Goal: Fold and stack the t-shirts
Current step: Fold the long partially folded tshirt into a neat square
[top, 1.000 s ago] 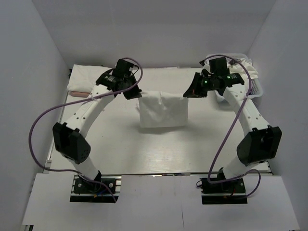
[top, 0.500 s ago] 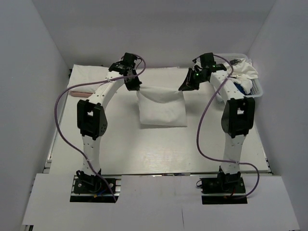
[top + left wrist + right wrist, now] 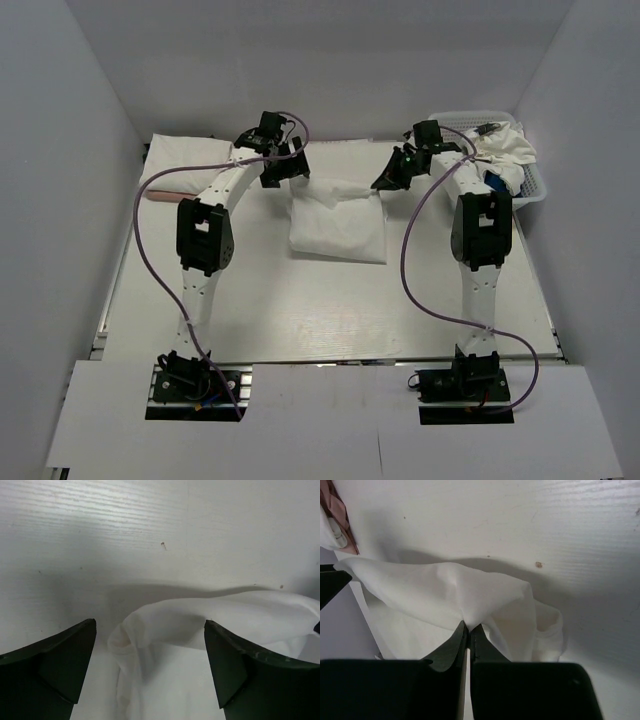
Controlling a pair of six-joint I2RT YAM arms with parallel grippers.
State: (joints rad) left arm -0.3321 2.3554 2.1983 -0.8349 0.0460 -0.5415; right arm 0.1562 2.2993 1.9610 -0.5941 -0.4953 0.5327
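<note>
A white t-shirt [image 3: 337, 225] lies in a loose folded rectangle at the middle of the table. My right gripper [image 3: 385, 178] is shut on its far right corner, and in the right wrist view the fingertips [image 3: 469, 626] pinch a raised peak of the cloth [image 3: 435, 590]. Over the shirt's far left corner my left gripper [image 3: 290, 165] stands open. In the left wrist view its gripper [image 3: 150, 625] has its fingers wide apart with the loose, rumpled corner of the shirt [image 3: 200, 625] lying between and below them, untouched.
A pile of folded white shirts [image 3: 185, 160] lies at the far left, with a pale pink edge [image 3: 160, 196] at its near side. A white basket [image 3: 535, 190] at the far right holds crumpled shirts [image 3: 505, 150]. Walls close in the table on three sides.
My left gripper has opened and let go of the shirt's far left corner, which has dropped. Both arms have stretched toward the far side. The right gripper still holds its corner.
</note>
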